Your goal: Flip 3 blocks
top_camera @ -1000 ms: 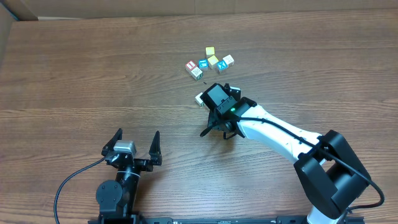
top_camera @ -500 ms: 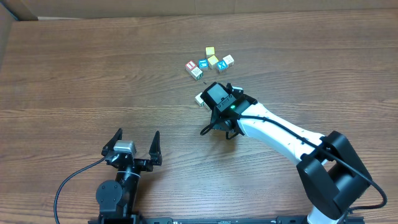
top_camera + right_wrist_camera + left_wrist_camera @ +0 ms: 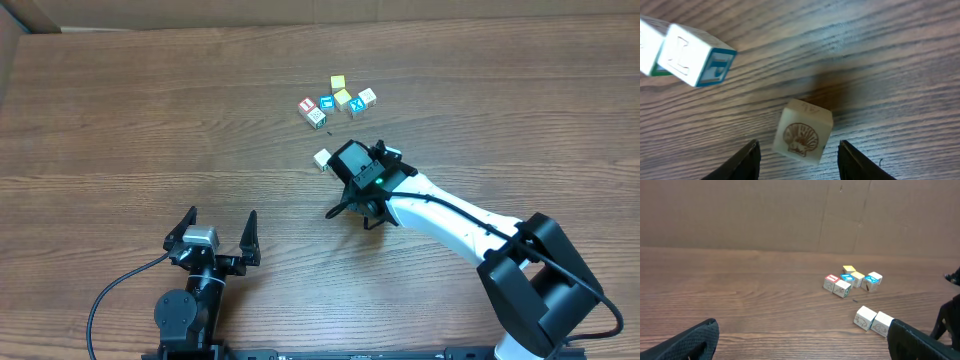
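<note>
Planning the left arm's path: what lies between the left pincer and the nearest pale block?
Only bare tabletop between left pincer and pale block; overhead view shows it.

The cream wooden cube between the right end effector's black fingers bears a brown shell print.

Shell block: pale cube, brown shell print on the face toward the wrist camera, faint marks on its top; sits askew to the wood grain, dark shadow behind; lies between the right gripper fingertips, touching neither.
L block: white face with tan L, side face blue-edged; well apart, up-left of shell block.
Third block: whitish, green edge, cut by frame; against L block.
</note>
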